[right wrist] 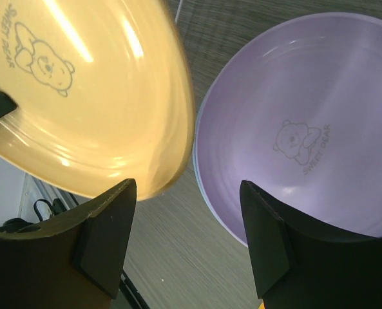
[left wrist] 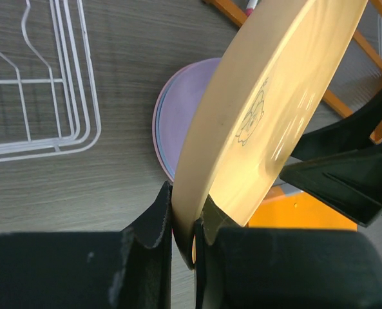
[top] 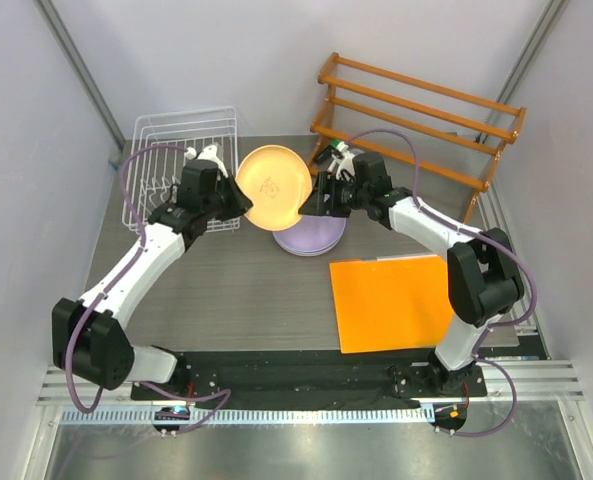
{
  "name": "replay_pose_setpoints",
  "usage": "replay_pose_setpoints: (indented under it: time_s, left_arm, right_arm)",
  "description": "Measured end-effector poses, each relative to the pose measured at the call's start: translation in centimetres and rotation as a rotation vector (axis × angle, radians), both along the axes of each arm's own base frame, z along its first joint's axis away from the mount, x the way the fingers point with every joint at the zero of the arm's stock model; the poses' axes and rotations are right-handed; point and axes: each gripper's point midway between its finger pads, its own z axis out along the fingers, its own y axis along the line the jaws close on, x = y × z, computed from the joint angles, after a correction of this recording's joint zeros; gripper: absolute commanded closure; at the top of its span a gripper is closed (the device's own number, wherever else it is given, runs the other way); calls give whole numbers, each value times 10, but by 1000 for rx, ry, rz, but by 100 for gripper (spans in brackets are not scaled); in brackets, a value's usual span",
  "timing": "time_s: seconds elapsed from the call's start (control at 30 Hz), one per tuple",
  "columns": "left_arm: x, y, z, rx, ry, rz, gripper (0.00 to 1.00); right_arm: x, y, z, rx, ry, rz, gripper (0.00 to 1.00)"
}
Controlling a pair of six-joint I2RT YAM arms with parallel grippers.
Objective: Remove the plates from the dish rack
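Note:
My left gripper (top: 238, 200) is shut on the rim of the yellow-orange plate (top: 274, 186) and holds it tilted above the table, next to the stack. The plate cuts across the left wrist view (left wrist: 261, 122) and shows in the right wrist view (right wrist: 81, 90). A lavender plate (top: 311, 238) tops a stack on the table; light blue and pink rims (left wrist: 160, 138) show under it. My right gripper (top: 311, 198) is open, its fingers (right wrist: 107, 235) spread just beside the yellow-orange plate's edge, above the lavender plate (right wrist: 306, 129). The white wire dish rack (top: 181, 165) stands at the back left, holding no plates.
An orange-brown wooden slatted shelf rack (top: 416, 115) stands at the back right. A flat orange square sheet (top: 391, 300) lies on the table in front of the right arm. Grey walls close both sides.

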Motion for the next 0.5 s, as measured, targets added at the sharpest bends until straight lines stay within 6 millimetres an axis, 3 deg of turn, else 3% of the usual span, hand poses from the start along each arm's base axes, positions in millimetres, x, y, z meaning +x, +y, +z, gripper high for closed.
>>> replay_pose_setpoints:
  time_s: [0.1,0.2,0.37,0.43,0.5]
  left_arm:
    - [-8,-2,-12,-7,28,-16,100]
    - [-17,-3,-25,-8,61,-29,100]
    - [-27,-4,-34,-14,85,-44,100]
    - [-28,-4,-33,-18,83,-47,100]
    - [-28,-3,-32,-13,78,-45,100]
  right_arm:
    - [1,1,-10,-8,20,1,30]
    - [3,3,-14,-5,24,8,40]
    - [5,8,-15,17,33,20,76]
    - [7,9,-17,21,36,20,96]
    - [9,9,-19,28,40,19,99]
